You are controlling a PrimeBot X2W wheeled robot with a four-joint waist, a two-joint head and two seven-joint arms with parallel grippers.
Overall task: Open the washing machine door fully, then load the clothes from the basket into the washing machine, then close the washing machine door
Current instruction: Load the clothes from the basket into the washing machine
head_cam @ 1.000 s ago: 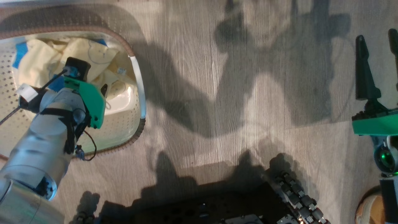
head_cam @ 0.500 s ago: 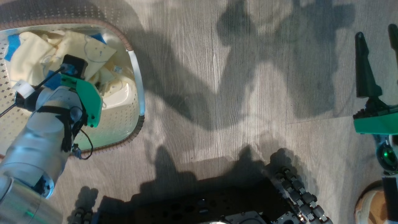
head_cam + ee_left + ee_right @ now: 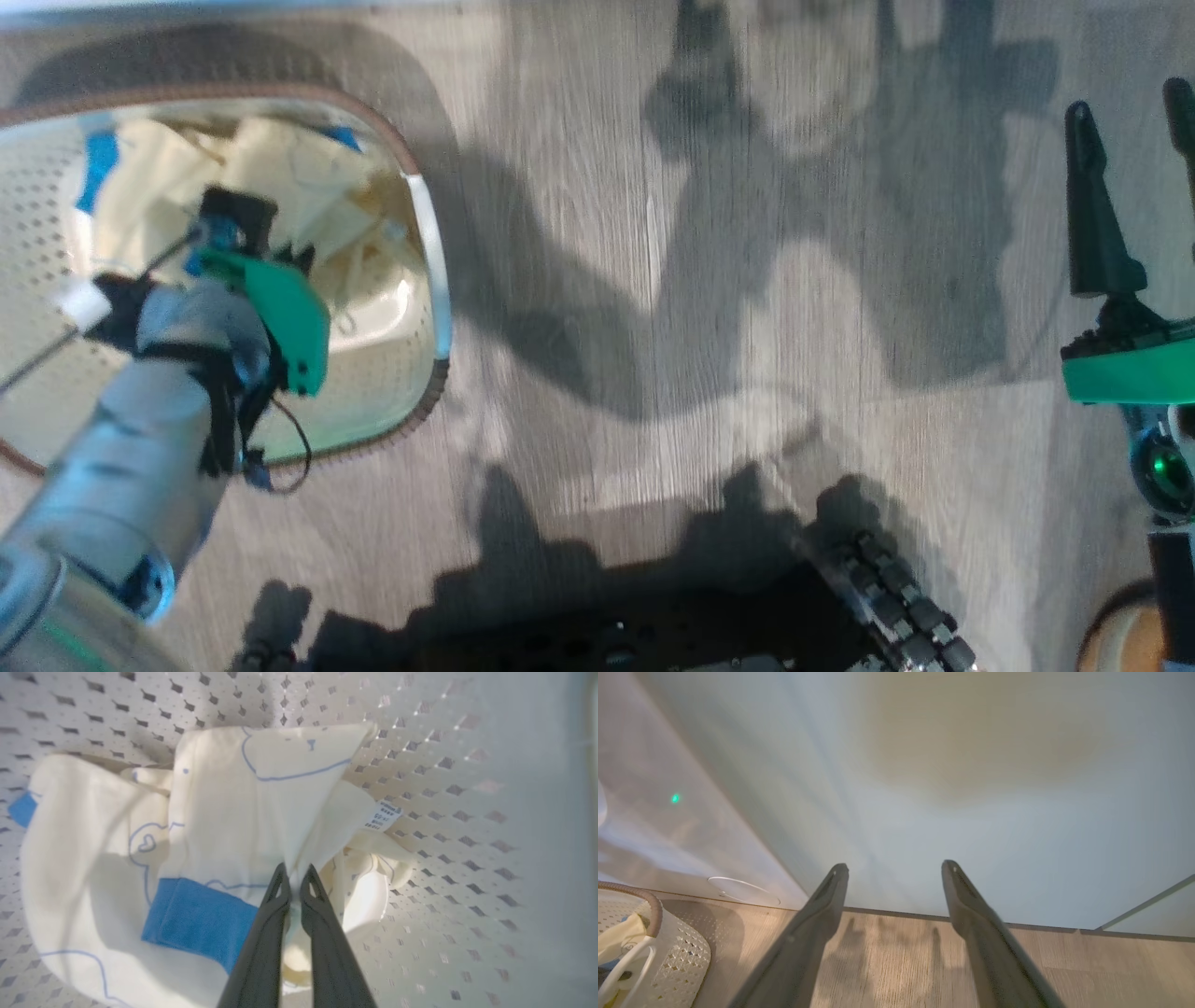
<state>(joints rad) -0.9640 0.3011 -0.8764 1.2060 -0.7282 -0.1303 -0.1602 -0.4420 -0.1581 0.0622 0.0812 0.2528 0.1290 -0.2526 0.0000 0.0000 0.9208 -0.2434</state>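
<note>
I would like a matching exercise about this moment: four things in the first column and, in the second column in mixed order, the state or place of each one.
Column one
1. left gripper
2. right gripper
3. clothes
4. basket

Column two
a. open, with nothing between its fingers
b. stands on the wooden floor
c. shut on a fold of pale yellow cloth
d. lie in a heap, pale yellow with blue trim

Right pairs: 1-c, 2-a, 3-d, 4-b
</note>
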